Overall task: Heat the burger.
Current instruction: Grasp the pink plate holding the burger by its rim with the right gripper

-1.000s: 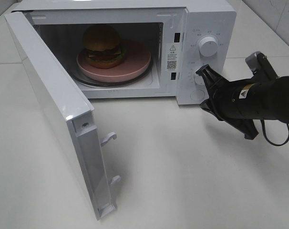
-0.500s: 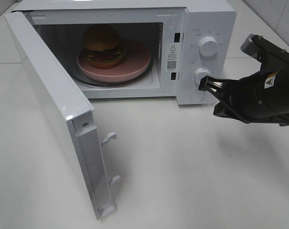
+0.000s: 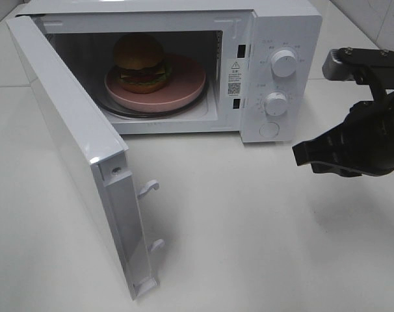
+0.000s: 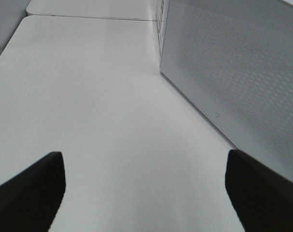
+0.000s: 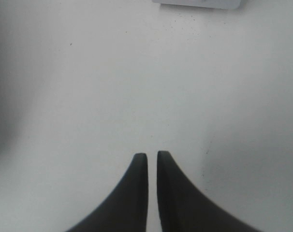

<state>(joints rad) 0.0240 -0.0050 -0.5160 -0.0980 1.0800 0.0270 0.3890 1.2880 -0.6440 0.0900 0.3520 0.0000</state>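
Note:
The burger (image 3: 140, 63), with a domed brown bun, sits on the pink plate (image 3: 187, 83) inside the white microwave (image 3: 281, 26). The microwave door (image 3: 73, 143) stands wide open to the left. My right gripper (image 3: 300, 156) is shut and empty, hovering over the table right of the microwave's control panel and apart from it. In the right wrist view its fingers (image 5: 152, 154) are nearly touching and point down at bare table. My left gripper (image 4: 142, 154) is open over the table beside the microwave's open door. It does not show in the exterior view.
The control panel carries an upper knob (image 3: 285, 63), a lower knob (image 3: 275, 103) and a round button (image 3: 269, 130). The open door has two latch hooks (image 3: 149, 188) on its edge. White table (image 3: 249, 227) lies in front of the microwave.
My right gripper has drawn back from the lower knob, moving right and away from the panel, and has turned to point down at the table. Burger, plate and door have not moved.

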